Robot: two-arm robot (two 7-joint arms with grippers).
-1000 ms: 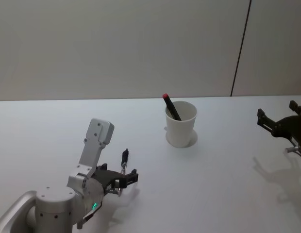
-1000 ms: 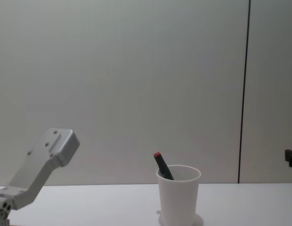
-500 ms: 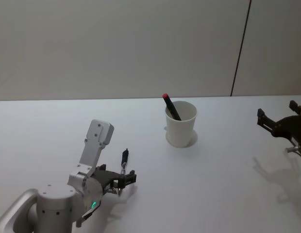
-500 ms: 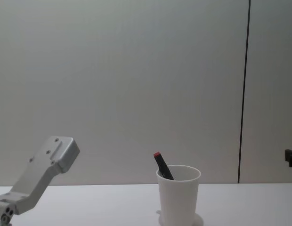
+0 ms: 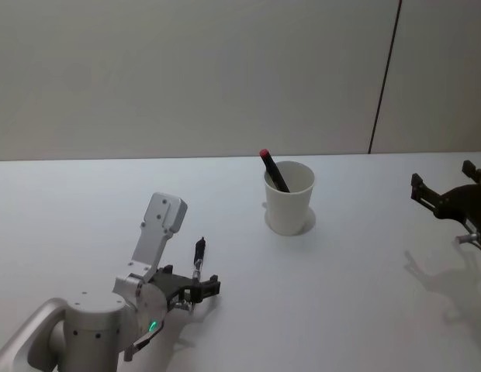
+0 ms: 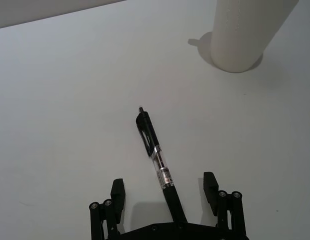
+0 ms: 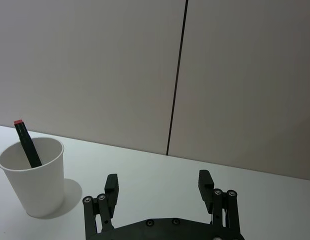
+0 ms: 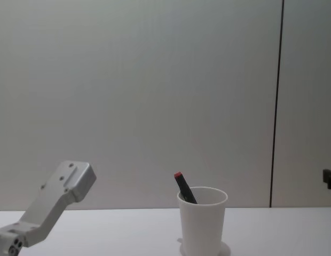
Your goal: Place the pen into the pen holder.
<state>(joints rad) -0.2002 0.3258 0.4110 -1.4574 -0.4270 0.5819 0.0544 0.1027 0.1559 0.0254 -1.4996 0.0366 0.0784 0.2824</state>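
Already a red-tipped black pen (image 5: 270, 167) leans inside the white cup (image 5: 288, 208), so that much looks done. A second pen (image 6: 154, 150) lies ungripped on the desk (image 5: 365, 294), well apart from the cup, between the left hand's (image 6: 163, 182) spread fingers. The right hand (image 7: 158, 178) hangs spread, idle.

- A white pen holder (image 5: 288, 200) is seen standing upright on the white table (image 5: 77, 209), toward the far edge and about midway across.
- The pen (image 5: 273, 172) is seen inside it, leaned against the rim's left side, with its red end raised above the rim.
- The left gripper (image 5: 191, 280) is held low near the table's near left corner, with its fingers spread.
- A second black pen (image 5: 199, 253) is laid flat on the table, reaching out from between those fingers toward the far edge.
- The right gripper (image 5: 442, 180) is held above the table's right edge, fingers spread apart.
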